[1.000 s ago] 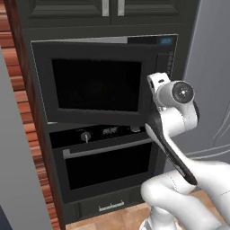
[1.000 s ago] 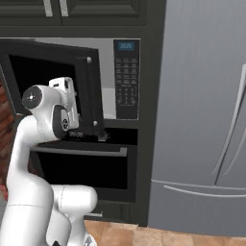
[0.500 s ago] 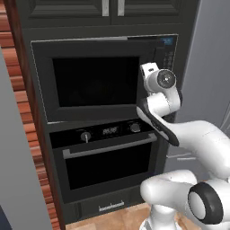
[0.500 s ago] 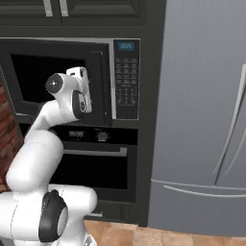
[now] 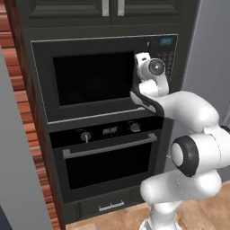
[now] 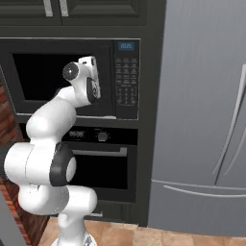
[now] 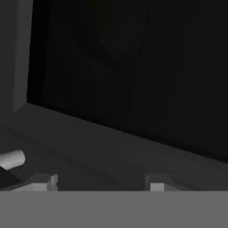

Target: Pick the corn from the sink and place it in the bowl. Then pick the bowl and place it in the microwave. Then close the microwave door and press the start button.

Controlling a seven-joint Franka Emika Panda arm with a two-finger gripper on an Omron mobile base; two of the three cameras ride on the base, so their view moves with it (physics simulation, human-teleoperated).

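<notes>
Nearest the cameras, the white arm bends up from the base and reaches forward to the wall of appliances. Its tool (image 7: 100, 186) sits right at the microwave door (image 5: 92, 81), at the door's right-hand edge beside the keypad panel (image 6: 126, 79). In the hand view two pale finger tips (image 7: 42, 182) rise at the bottom, set apart with nothing between them, so the tool holds nothing; whether it stands fully wide or partly drawn in I cannot tell.

Beyond the tips lies the dark glass of the door and its lower frame, and a small grey cylinder end (image 7: 11, 159) shows at the left edge. The door looks flush with the front of the microwave (image 5: 105, 76), so I judge the closing step done or nearly so. The bowl and the corn would be behind the dark glass, which is too dark to show them.

The step in hand is therefore the last: pressing start. That calls for shifting the tool right onto the keypad, and touching the right button with one tip.

Below is the oven (image 5: 108, 157) with knobs and a bar handle; to the right, a grey fridge (image 6: 206, 120). The blue display (image 6: 126, 45) shows figures too small to read, and no brand is legible
</notes>
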